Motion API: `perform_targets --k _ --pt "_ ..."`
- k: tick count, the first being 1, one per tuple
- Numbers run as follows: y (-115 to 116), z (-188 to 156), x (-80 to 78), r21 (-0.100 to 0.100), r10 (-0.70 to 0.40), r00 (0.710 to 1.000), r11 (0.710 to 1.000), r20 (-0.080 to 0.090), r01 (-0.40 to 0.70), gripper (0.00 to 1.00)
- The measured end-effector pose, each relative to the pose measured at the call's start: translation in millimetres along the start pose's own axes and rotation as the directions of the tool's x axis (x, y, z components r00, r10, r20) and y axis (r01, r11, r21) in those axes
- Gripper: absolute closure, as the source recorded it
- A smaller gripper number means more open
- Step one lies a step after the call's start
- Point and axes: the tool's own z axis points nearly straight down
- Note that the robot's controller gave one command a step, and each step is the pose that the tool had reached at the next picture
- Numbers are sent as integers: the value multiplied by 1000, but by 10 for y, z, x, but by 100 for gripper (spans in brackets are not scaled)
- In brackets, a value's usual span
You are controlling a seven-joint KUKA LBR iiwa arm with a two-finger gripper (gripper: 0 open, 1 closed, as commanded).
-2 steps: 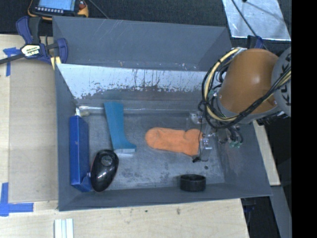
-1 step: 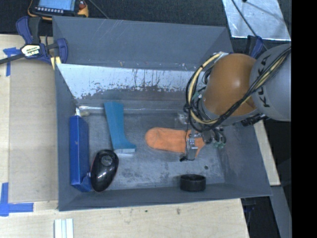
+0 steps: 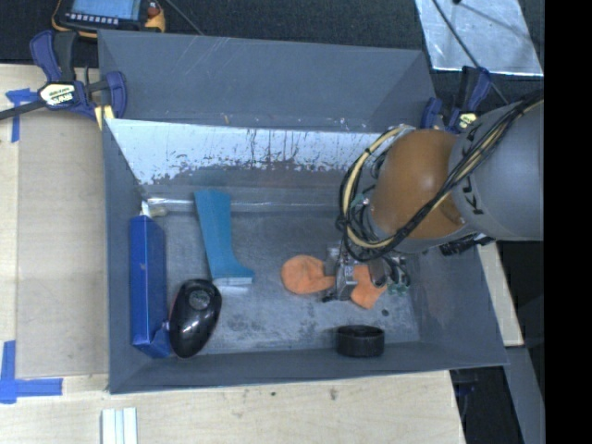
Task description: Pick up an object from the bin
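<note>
Grey metal bin (image 3: 277, 91), five loose things on the floor. Long blue box (image 3: 148, 280) lies along the left wall. Teal block (image 3: 220, 234) just right of it, running far to near. Black mouse (image 3: 194, 315) sits in the near-left corner, touching the box. Black ring (image 3: 359, 340) is against the near wall, right of centre. Gripper (image 3: 347, 283) is down on the floor right of centre, sitting on a flat orange pad (image 3: 303, 274) that shows on both its sides. Can't tell how far open it is or whether it has a grip.
</note>
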Motion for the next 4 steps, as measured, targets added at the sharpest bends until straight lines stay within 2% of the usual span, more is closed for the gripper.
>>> perform_targets --k 1,2,4 --pt "0 0 0 0 0 1000 1000 0 0 100" --pt "-97 -61 -224 0 -288 958 958 0 288 100" --pt "-98 -61 -224 0 -287 958 958 0 287 100"
